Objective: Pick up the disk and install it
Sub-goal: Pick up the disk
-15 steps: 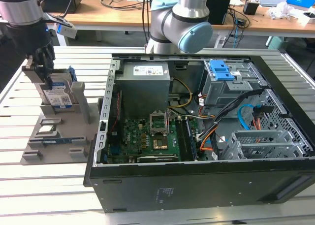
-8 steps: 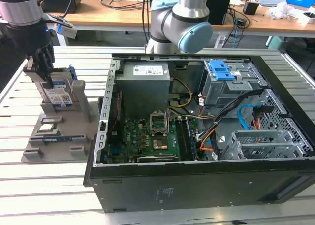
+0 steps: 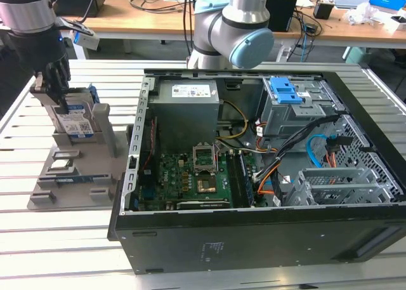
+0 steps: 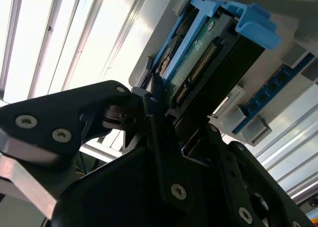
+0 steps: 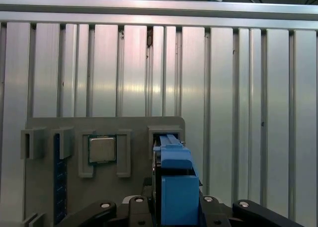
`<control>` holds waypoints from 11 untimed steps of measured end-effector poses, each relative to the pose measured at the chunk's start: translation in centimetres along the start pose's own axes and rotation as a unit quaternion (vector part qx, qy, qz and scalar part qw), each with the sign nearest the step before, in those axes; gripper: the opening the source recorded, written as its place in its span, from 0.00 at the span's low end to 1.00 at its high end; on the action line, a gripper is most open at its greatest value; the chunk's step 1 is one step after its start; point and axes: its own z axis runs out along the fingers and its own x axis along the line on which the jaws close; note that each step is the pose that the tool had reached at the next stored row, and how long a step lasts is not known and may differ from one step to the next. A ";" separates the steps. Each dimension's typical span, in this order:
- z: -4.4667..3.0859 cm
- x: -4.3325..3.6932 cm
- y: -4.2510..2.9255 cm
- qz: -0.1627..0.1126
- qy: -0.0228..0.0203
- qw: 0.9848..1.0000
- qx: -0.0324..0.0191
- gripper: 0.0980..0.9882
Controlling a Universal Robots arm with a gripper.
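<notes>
The disk [image 3: 75,122] stands on edge in a grey fixture [image 3: 104,138] on the slatted table, at the exterior view's left. It is silver with a white-and-blue label and a blue carrier frame. My black gripper [image 3: 56,90] comes down on its top edge from above. In the first wrist view the blue carrier of the disk [image 5: 175,182] sits between my two fingers, gripper [image 5: 174,209]. In the second wrist view the disk's connector edge [image 4: 198,58] runs out from between the fingers, gripper [image 4: 169,120], which press on both faces. The disk still rests in its slot.
An open black computer case [image 3: 254,239] lies to the exterior view's right of the fixture, with a grey drive cage and blue latch [image 3: 283,90] at its far side. The fixture also holds a processor chip [image 5: 102,148] and a blue memory stick [image 5: 59,187]. A workbench stands behind.
</notes>
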 end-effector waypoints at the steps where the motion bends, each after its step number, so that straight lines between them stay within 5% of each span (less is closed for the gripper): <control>1: 0.00 0.00 0.00 0.000 0.000 1.000 0.000 0.30; 11: -0.85 -0.01 0.03 0.000 0.000 1.000 0.000 0.30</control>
